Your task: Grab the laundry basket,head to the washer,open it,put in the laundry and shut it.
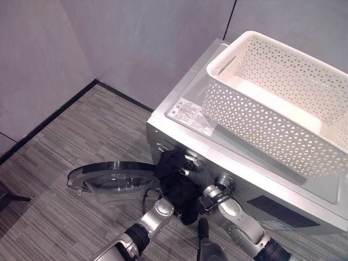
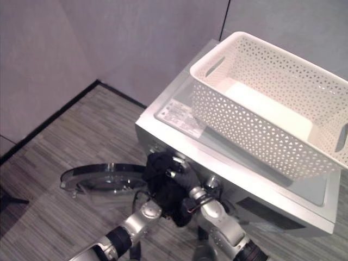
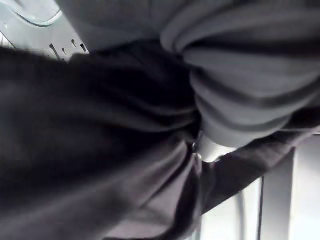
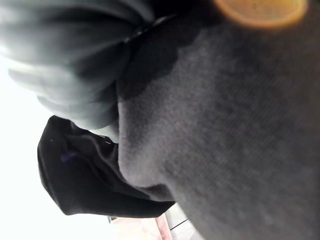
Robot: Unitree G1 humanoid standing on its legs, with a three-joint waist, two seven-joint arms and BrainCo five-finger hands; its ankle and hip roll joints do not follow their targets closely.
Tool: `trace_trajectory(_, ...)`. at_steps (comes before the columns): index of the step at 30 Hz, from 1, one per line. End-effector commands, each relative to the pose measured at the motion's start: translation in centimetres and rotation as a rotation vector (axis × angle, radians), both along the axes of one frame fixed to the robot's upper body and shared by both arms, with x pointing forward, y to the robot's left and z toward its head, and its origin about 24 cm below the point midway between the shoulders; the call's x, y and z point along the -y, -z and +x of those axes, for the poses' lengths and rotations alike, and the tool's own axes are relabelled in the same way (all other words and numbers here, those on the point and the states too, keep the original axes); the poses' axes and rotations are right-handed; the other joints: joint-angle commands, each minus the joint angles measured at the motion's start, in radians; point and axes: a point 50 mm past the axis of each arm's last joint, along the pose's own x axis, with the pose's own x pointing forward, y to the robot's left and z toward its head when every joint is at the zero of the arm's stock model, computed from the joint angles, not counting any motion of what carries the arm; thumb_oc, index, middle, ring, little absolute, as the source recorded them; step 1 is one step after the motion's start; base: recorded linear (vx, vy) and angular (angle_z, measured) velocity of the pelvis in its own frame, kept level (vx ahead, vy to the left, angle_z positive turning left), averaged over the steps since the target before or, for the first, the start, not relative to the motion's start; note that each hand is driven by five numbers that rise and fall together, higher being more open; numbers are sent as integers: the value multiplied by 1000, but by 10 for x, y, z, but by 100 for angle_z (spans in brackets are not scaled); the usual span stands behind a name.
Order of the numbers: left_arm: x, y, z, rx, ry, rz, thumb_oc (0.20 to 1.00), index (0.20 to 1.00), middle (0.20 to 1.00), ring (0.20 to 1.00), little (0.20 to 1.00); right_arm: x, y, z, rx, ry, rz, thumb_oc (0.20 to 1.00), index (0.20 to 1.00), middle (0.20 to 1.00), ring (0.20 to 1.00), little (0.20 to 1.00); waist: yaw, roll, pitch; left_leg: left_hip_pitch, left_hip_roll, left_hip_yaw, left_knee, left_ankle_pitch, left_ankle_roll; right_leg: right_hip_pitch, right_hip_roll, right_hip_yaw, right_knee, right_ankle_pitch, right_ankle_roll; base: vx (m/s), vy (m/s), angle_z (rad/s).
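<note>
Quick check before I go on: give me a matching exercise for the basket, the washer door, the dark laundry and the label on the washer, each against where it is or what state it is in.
Things:
1. basket
2. washer door
3. dark laundry
4. label

Places or states:
A. swung open, lying low over the floor
B. bunched between both hands at the front of the washer
C. stuck flat on the washer's top, beside the basket
D. standing on top of the washer, no clothes seen inside

Pairs: 1-D, 2-A, 3-B, 4-C
</note>
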Motion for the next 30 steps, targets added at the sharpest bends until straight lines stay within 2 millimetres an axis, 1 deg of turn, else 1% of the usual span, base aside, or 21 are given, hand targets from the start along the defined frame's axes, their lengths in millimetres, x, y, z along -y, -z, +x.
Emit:
trace_trajectory(1, 29, -24, 10, 129, 94, -51, 200, 200, 200, 200, 200, 38, -31, 26, 151, 170, 27, 200, 200, 200, 200, 200, -2, -14, -26, 105, 2, 94, 7, -101, 38, -36, -14, 27, 75, -49, 12, 0, 0, 0)
trace_trajectory(2, 26, -23, 11, 131, 86, -45, 200, 200, 200, 200, 200, 43, -23, 24, 139, 183, -43, 200, 200, 200, 200, 200, -6, -14, -27, 107, 2, 97, 7, -103, 39, -35, -13, 29, 75, -49, 13, 0, 0, 0)
trace_trajectory(3, 26, -23, 11, 131, 86, -45, 200, 200, 200, 200, 200, 43, -23, 24, 139, 183, -43, 200, 200, 200, 200, 200, -5, -14, -28, 107, 2, 97, 7, -103, 39, -35, -13, 29, 75, -49, 13, 0, 0, 0)
trace_trajectory(4, 23, -21, 11, 131, 75, -34, 200, 200, 200, 200, 200, 48, -12, 20, 116, 189, -110, 492, 492, 492, 492, 492, -7, -13, -27, 108, 1, 98, 7, -103, 39, -35, -13, 30, 75, -49, 13, 0, 0, 0)
trace_trajectory(5, 21, -19, 11, 129, 69, -26, 200, 200, 200, 200, 200, 52, -5, 18, 98, 200, -148, 545, 545, 545, 545, 545, -8, -13, -27, 108, 1, 98, 7, -103, 39, -35, -14, 30, 75, -49, 13, 0, 0, 0)
trace_trajectory(6, 21, -19, 11, 129, 69, -26, 200, 200, 200, 200, 200, 52, -5, 18, 98, 200, -148, 664, 664, 664, 664, 664, -8, -13, -27, 108, 1, 98, 7, -103, 39, -34, -14, 30, 75, -49, 13, 0, 0, 0)
trace_trajectory(7, 15, -15, 9, 125, 62, -4, 200, 200, 200, 200, 200, 60, 4, 14, 96, 194, -245, 1000, 1000, 1000, 1000, 1000, -10, -14, -26, 108, 1, 98, 7, -103, 39, -36, -14, 29, 75, -49, 15, 0, 0, 0)
trace_trajectory(9, 9, -10, 9, 118, 44, 13, 200, 200, 200, 200, 200, 71, 14, 11, 103, 199, -387, 1000, 1000, 1000, 1000, 1000, -15, -14, -22, 106, 0, 99, 7, -103, 39, -40, -13, 30, 75, -49, 16, 0, 0, 0)
trace_trajectory(10, 9, -10, 9, 118, 44, 13, 200, 200, 200, 200, 200, 71, 14, 11, 103, 199, -388, 1000, 1000, 1000, 1000, 1000, -14, -14, -23, 106, 1, 99, 7, -103, 39, -40, -13, 30, 75, -49, 16, 0, 0, 0)
trace_trajectory(11, 2, -7, 9, 120, 21, 24, 200, 200, 200, 200, 200, 85, 21, 5, 147, 194, -576, 1000, 1000, 1000, 1000, 1000, -20, -14, -18, 105, 0, 101, 7, -103, 39, -44, -12, 32, 76, -49, 18, 0, 0, 0)
trace_trajectory(12, 2, -7, 9, 120, 21, 24, 200, 200, 200, 200, 200, 85, 21, 5, 147, 194, -576, 1000, 1000, 1000, 1000, 1000, -20, -14, -18, 105, 0, 101, 7, -103, 39, -44, -12, 32, 76, -49, 18, 0, 0, 0)
trace_trajectory(13, -6, -3, 8, 126, 12, 57, 200, 200, 200, 200, 200, 100, 30, -1, 184, 187, -795, 1000, 1000, 1000, 1000, 1000, -28, -14, -14, 105, 1, 104, 7, -104, 40, -46, -12, 34, 76, -51, 22, 0, 0, 0)
trace_trajectory(15, -14, 1, 7, 123, 3, 76, 200, 200, 200, 200, 200, 116, 37, -10, 187, 193, -950, 1000, 1000, 1000, 1000, 1000, -36, -14, -15, 106, 1, 109, 7, -107, 40, -48, -10, 38, 77, -53, 23, 0, 0, 0)
trace_trajectory(16, -14, 1, 7, 123, 3, 76, 200, 200, 200, 200, 200, 116, 37, -10, 186, 193, -951, 1000, 1000, 1000, 1000, 1000, -35, -14, -16, 106, 1, 109, 7, -107, 40, -48, -10, 38, 77, -53, 23, 0, 0, 0)
trace_trajectory(21, -27, 11, 4, 92, 2, 119, 200, 200, 200, 200, 200, 149, 66, -42, 55, 163, -1145, 1000, 1000, 1000, 1000, 1000, -70, -18, -30, 118, 3, 124, 7, -113, 40, -47, -5, 52, 82, -54, 28, 5, 22, -11)
trace_trajectory(22, -27, 11, 4, 92, 2, 119, 200, 200, 200, 200, 200, 149, 66, -42, 55, 163, -1145, 1000, 1000, 1000, 1000, 1000, -70, -18, -30, 118, 3, 124, 7, -114, 40, -47, -5, 53, 82, -55, 28, 3, 15, -13)
trace_trajectory(25, -30, 13, 5, 88, -4, 134, 200, 200, 200, 200, 200, 158, 87, -58, -60, 149, -1168, 1000, 1000, 1000, 1000, 1000, -81, -23, -34, 127, 4, 130, 7, -116, 42, -45, -2, 60, 84, -54, 28, -1, 12, -14)
trace_trajectory(26, -30, 13, 5, 88, -3, 134, 200, 200, 200, 200, 200, 158, 87, -58, -60, 149, -1167, 1000, 1000, 1000, 1000, 1000, -81, -23, -33, 127, 3, 131, 7, -116, 42, -45, -2, 60, 84, -55, 28, -18, 1, -10)
trace_trajectory(27, -33, 13, 7, 89, -27, 138, 200, 200, 200, 200, 200, 164, 115, -76, -220, 157, -1162, 1000, 1000, 1000, 1000, 1000, -88, -25, -33, 130, 2, 136, 7, -116, 44, -46, 0, 66, 86, -53, 29, -20, 1, -6)
trace_trajectory(29, -34, 13, 8, 90, -30, 140, 200, 200, 200, 200, 200, 163, 124, -80, -259, 154, -1157, 1000, 1000, 1000, 1000, 1000, -89, -26, -32, 130, 1, 137, 7, -116, 44, -47, 0, 68, 85, -51, 29, -17, -1, -4)
trace_trajectory(30, -35, 13, 8, 91, -33, 142, 200, 200, 200, 200, 200, 161, 139, -88, -346, 141, -1147, 1000, 1000, 1000, 1000, 1000, -88, -23, -30, 129, -2, 137, 7, -116, 45, -51, 0, 71, 82, -47, 29, -17, -5, -3)
